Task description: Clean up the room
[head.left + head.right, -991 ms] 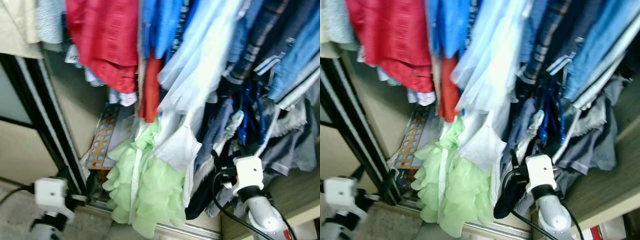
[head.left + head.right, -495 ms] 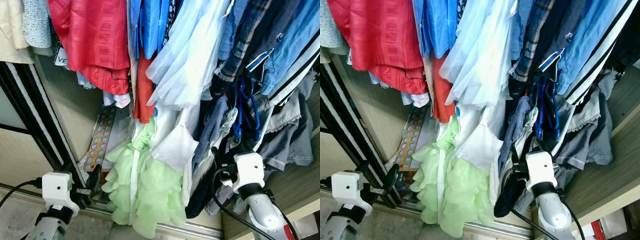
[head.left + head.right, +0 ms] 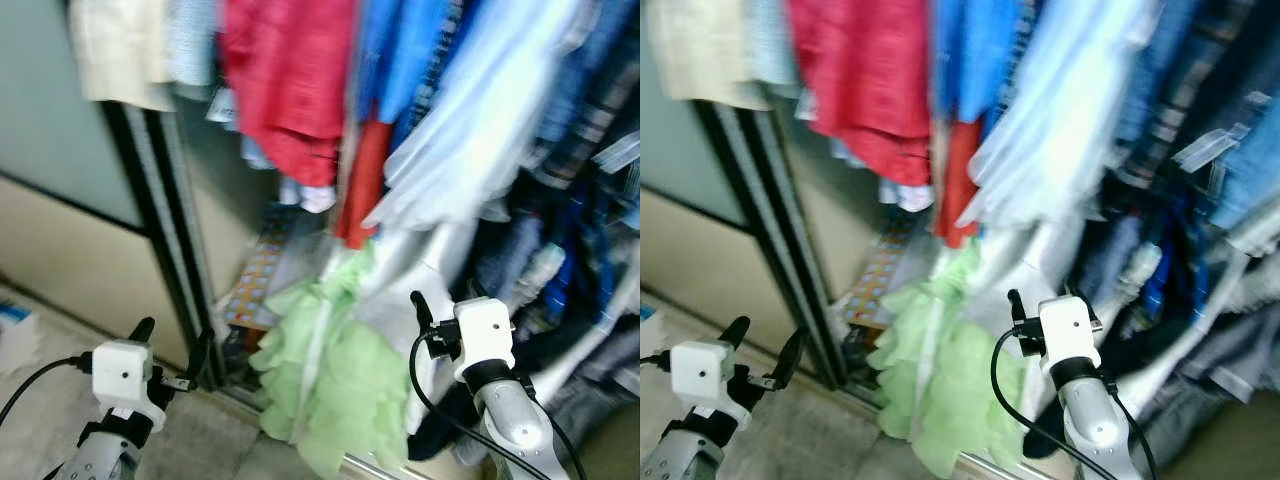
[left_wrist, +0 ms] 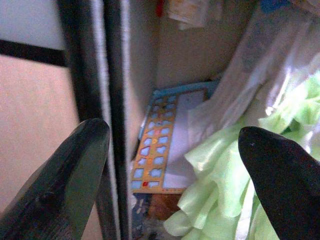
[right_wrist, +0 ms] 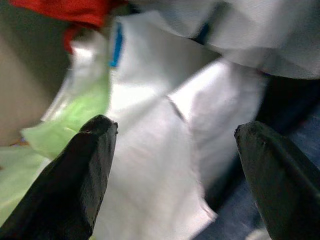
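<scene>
An open wardrobe holds hanging clothes: a red garment (image 3: 290, 90), blue shirts (image 3: 400, 50), a pale blue dress (image 3: 480, 130) and a green ruffled dress (image 3: 340, 380) reaching the floor track. My left gripper (image 3: 172, 342) is low beside the black sliding-door frame (image 3: 165, 240), open and holding nothing. In its wrist view, the left gripper (image 4: 172, 135) faces a board with coloured cut-outs (image 4: 160, 150) on the wardrobe floor. My right gripper (image 5: 176, 127) is open, close in front of a white garment (image 5: 165, 150) hanging next to the green dress (image 5: 60, 125).
The sliding door panel (image 3: 60, 200) closes off the left side. Dark and denim clothes (image 3: 560, 260) crowd the right of the rail. A light floor (image 3: 40, 380) lies before the wardrobe, with a pale object (image 3: 15, 330) at the far left edge.
The head view has swung left and is blurred, so the clothes sit further right. My right gripper now stands before the white and green garments instead of the dark ones.
</scene>
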Motion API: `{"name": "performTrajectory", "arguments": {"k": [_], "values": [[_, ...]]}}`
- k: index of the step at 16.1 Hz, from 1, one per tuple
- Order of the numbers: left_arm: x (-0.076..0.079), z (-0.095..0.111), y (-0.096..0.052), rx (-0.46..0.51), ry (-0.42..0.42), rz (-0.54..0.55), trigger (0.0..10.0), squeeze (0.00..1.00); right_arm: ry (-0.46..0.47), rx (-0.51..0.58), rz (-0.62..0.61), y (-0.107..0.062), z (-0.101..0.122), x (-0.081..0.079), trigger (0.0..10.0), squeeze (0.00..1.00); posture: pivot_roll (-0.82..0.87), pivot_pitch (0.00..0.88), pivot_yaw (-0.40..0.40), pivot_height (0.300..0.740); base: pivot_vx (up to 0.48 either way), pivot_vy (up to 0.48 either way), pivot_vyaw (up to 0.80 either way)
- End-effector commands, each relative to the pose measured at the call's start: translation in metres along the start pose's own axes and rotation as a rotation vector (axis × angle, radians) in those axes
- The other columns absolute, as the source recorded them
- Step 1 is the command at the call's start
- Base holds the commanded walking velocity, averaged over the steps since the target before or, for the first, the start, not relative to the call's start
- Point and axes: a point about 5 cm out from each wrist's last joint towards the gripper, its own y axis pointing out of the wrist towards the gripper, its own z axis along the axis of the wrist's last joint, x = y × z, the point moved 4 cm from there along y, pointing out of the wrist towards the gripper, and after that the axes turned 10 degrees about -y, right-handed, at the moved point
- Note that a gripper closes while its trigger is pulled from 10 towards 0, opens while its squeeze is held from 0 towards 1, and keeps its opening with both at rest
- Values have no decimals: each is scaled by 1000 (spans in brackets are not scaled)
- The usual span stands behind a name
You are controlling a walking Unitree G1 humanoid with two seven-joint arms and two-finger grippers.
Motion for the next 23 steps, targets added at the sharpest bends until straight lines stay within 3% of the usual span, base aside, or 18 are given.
{"name": "performTrajectory", "arguments": {"k": [1, 2, 4, 5, 6, 7, 10, 14, 23], "values": [[3, 2, 0, 3, -8, 0, 10000, 0, -13, 5, 3, 0, 2, 4, 10000, 0, 19, 27, -83, 740, 0, 0, 800], [4, 2, -1, -2, -9, 0, 10000, 0, -13, 5, 5, 0, 2, 4, 10000, 0, 20, 28, -85, 740, 0, 0, 800], [-14, 4, -4, -13, 130, 203, 10000, 0, -12, 0, 11, 0, 2, 3, 10000, 0, 20, 28, -86, 740, 0, 0, 800], [-10, 1, -2, -72, 190, 133, 10000, 0, -11, -1, 14, 0, 2, 3, 10000, 0, 19, 30, -86, 740, 0, 0, 800], [-3, 1, -3, -68, 192, 61, 10000, 0, -11, -1, 15, 0, 2, 3, 10000, 0, 17, 30, -84, 740, 0, 0, 800], [-9, -1, -4, -74, 147, 128, 10000, 0, -13, -1, 17, -1, 2, 3, 10000, 0, 14, 33, -83, 740, 0, 0, 800], [-8, 4, 1, -28, 109, 157, 10000, 0, -14, 5, 11, 1, 5, 5, 10000, 0, 13, 34, -86, 740, 0, 0, 800], [-8, 5, 0, -36, 158, 166, 10000, 0, -8, 13, 17, 3, 7, 4, 10000, 0, 15, 40, -88, 740, 0, 0, 800], [-5, 9, 2, -8, 163, 180, 10000, 0, 5, 8, 17, 2, 7, 3, 10000, 0, 16, 44, -81, 740, 0, 0, 800]]}}
